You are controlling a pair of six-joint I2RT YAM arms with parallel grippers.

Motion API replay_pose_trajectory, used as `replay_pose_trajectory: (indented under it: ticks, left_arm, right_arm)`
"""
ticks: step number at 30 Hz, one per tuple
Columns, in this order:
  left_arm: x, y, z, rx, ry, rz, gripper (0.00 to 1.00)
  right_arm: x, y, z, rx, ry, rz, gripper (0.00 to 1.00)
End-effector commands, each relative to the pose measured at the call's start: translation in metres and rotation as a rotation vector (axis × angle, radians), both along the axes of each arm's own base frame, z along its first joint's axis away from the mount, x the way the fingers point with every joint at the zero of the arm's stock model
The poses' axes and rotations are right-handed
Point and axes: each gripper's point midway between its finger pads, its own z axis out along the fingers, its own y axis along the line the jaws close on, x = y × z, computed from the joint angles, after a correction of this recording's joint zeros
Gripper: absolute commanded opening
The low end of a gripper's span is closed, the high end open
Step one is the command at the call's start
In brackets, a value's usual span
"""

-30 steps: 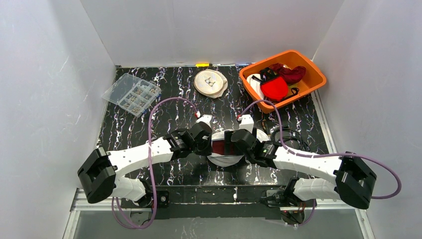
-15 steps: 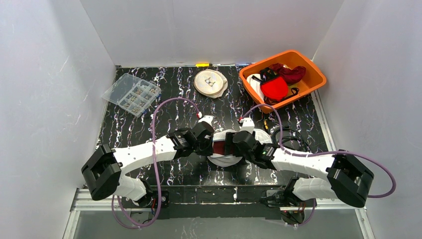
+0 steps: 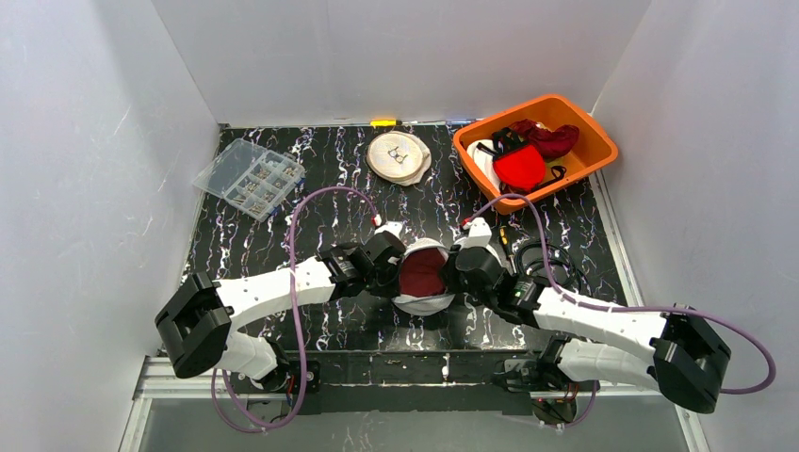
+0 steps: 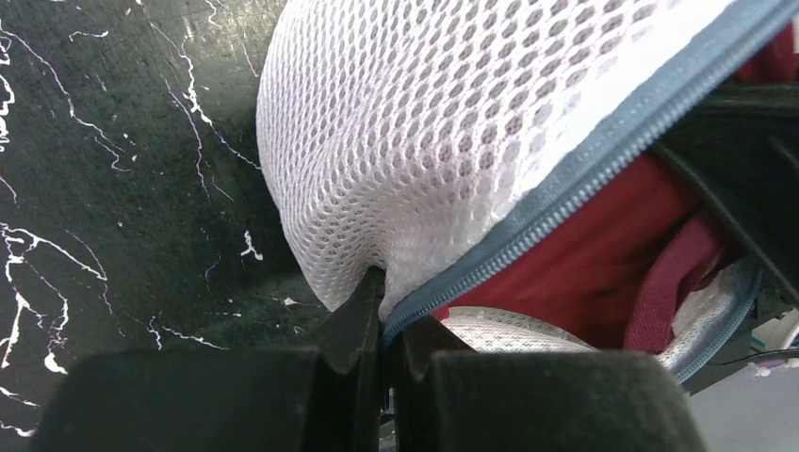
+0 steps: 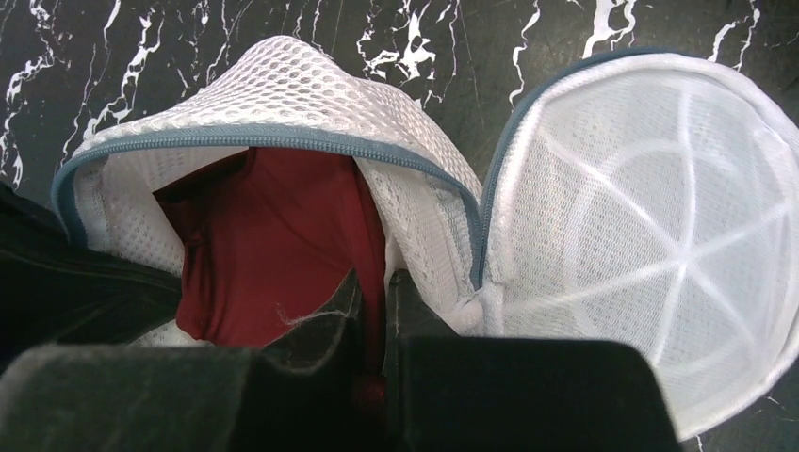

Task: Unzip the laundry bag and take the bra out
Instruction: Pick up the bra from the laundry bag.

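Observation:
The white mesh laundry bag (image 3: 424,303) lies unzipped at the table's near middle, its blue zipper edge (image 4: 584,179) gaping. A dark red bra (image 3: 421,273) shows inside the opening. My left gripper (image 3: 394,266) is shut on the bag's zippered rim, mesh (image 4: 424,141) bulging above the fingertips. My right gripper (image 3: 452,268) reaches in from the right. In the right wrist view it (image 5: 372,292) is shut on a fold of the bra (image 5: 273,226), under the bag's raised flap (image 5: 283,94). The bag's round other half (image 5: 650,235) lies open to the right.
An orange bin (image 3: 595,141) with red and white garments stands at the back right. A clear compartment box (image 3: 249,178) sits at the back left, a flat round mesh bag (image 3: 399,155) at the back middle. Black cable (image 3: 542,259) lies right of the bag.
My right gripper has closed from wide open onto the bra inside the bag. The bag's mouth now gapes wider, showing more red. The left gripper has kept its hold.

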Motion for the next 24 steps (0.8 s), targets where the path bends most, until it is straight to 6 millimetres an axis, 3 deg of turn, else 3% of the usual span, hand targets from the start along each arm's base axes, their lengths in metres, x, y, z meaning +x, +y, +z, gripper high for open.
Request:
replay_pose_trajectory:
  ticks: [1, 2, 10, 17, 24]
  left_arm:
    - [0.005, 0.000, 0.013, 0.013, -0.023, 0.006, 0.00]
    - [0.006, 0.000, 0.016, 0.014, -0.027, 0.006, 0.00]
    - [0.016, 0.003, 0.045, 0.013, -0.083, 0.027, 0.00]
    - [0.044, 0.011, 0.077, 0.027, -0.138, 0.087, 0.00]
    - [0.071, 0.023, 0.071, 0.029, -0.072, 0.156, 0.00]
  right_arm:
    - [0.002, 0.006, 0.023, 0.011, -0.074, 0.068, 0.05]
    - [0.002, 0.007, 0.025, 0.008, -0.083, 0.084, 0.01]
    - [-0.020, 0.023, 0.042, -0.016, -0.158, 0.355, 0.01]
    - [-0.034, 0.030, 0.054, -0.057, -0.198, 0.519, 0.01]
    - [-0.045, 0.034, 0.079, -0.013, -0.295, 0.604, 0.01]
